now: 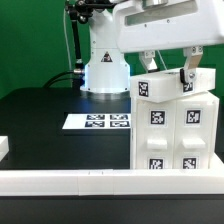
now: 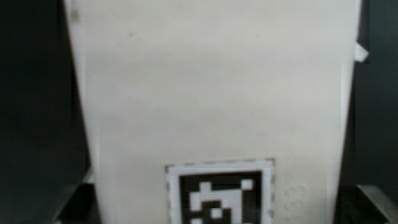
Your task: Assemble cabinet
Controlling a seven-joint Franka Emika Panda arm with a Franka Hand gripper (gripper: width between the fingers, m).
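Rail (image 1: 60, 182): nearest the camera, low white bar well below the jaws.
Cabinet (image 1: 172, 122): upright on the table, its top between the jaws.
Gripper (image 1: 166, 70): fingers straddle the cabinet's top; pinching it, as far as I can tell.
Risk: tall cabinet may tip or twist if grip is off-centre.
Marker board (image 1: 98, 121): well apart, flat.
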